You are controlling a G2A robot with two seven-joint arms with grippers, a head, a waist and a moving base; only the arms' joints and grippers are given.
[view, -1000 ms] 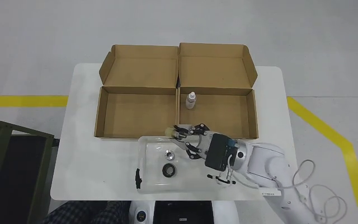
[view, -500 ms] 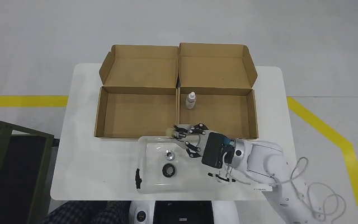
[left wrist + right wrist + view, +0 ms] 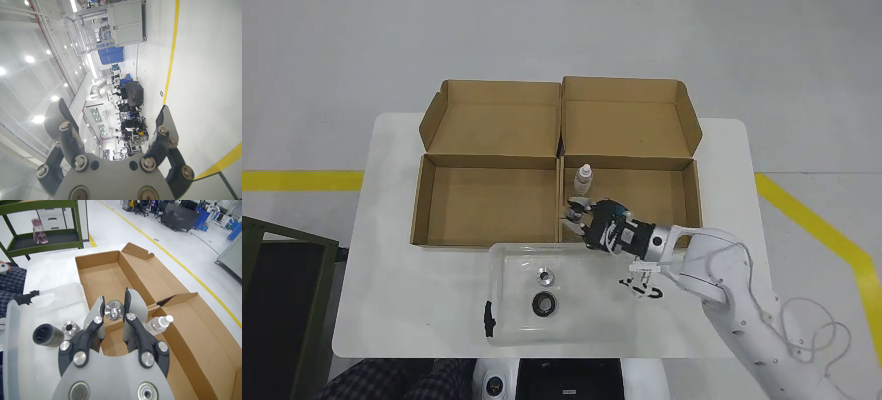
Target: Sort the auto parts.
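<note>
Since 1 second ago the right gripper (image 3: 575, 213) has moved from above the clear bin (image 3: 504, 262) up the top view to the near wall of the right-hand box (image 3: 674, 208), at that box's lower left corner. It is clenched on a round metal part (image 3: 114, 312), which sits between the 2 fingertips with its flat shiny face toward the wrist camera.

2 parts lie in the bin, left of center: a small silver cylinder (image 3: 545, 274) and, just below it in the top view, a dark sleeve (image 3: 543, 304). They are near each other but apart. A white spray bottle (image 3: 583, 179) stands in the upper left corner of the right-hand box. The left-hand box (image 3: 487, 205) sits side by side with it, walls touching, both with lids folded back, on the white table (image 3: 392, 250).

The left gripper (image 3: 112, 106) is released, its fingers spread wide with nothing between them, aimed out at the hall.
</note>
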